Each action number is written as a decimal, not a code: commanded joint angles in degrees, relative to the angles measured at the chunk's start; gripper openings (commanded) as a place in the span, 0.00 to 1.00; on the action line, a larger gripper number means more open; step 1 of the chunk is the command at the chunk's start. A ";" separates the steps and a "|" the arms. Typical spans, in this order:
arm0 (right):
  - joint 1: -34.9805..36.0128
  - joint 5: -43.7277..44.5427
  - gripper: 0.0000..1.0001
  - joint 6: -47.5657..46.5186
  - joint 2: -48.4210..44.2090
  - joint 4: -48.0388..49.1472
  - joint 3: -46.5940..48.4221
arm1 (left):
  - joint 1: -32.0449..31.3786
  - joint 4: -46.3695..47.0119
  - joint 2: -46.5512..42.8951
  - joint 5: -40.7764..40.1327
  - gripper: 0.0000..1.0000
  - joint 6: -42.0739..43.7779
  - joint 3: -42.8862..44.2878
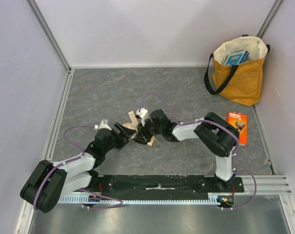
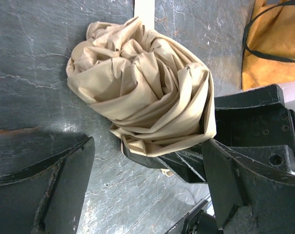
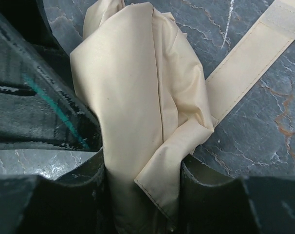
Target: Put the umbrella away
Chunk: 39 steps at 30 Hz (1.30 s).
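Near the middle of the tabletop, a little toward its near edge, two robot arms meet over a half-bundled umbrella [image 2: 142,92]. On the left, the left pincer [image 1: 122,131] stands wide open and holds nothing, one finger well clear of the cloth. Between the arms lies the umbrella itself, its beige canopy crumpled into loose folds rather than rolled tight, with the closing strap [image 3: 249,58] trailing flat and unfastened across the grey surface. On the right, the right pincer [image 3: 142,180] is clamped on a thick gather of the fabric, its fingers pressing in from both sides.

Judging by the slack folds and free strap, the work appears to be at the bundling stage, with stowing not yet begun. The next move likely calls for the left pincer to take the strap or the loose cloth and draw it snug around the bundle while the right holds firm.

Farther right, an orange pack [image 1: 237,126] lies by the right edge. A yellow tote [image 1: 240,80] stands in the far right corner, well apart from the umbrella, a blue box [image 1: 236,57] already inside and a black handle [image 1: 220,83] drooping down its front, which could snag an incoming load.
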 commanded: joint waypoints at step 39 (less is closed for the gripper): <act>-1.05 3.46 0.00 -0.68 -1.89 -16.97 3.03 | 2.24 -12.96 5.20 1.62 0.98 -4.29 11.55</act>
